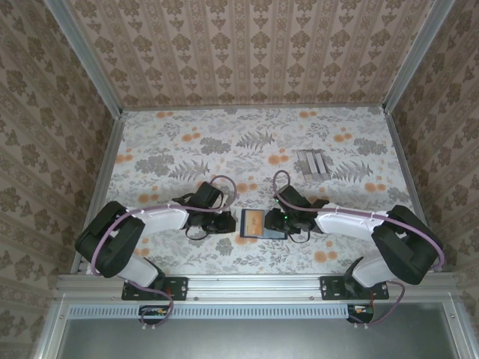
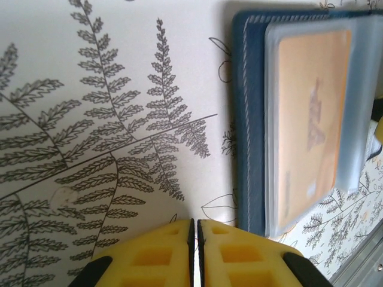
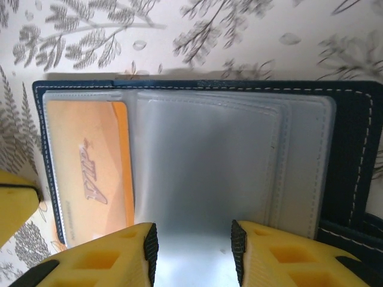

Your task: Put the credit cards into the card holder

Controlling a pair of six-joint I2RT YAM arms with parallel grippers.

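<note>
**Card holder spread open, one card sleeved, the rest lying apart**
The card holder (image 1: 258,226) is a dark navy wallet with pale stitching, lying open and flat at lower centre of the top view. Clear plastic sleeves (image 3: 209,161) overlap across its inner face, and an orange card (image 3: 90,170) marked "VIP" sits in the leftmost sleeve in the right wrist view. Pale grey striped cards (image 1: 313,164) lie flat side by side, well apart at upper right.

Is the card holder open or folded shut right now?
Open and spread flat: the card holder shows its clear sleeves facing up, with an orange card inside one.
</note>
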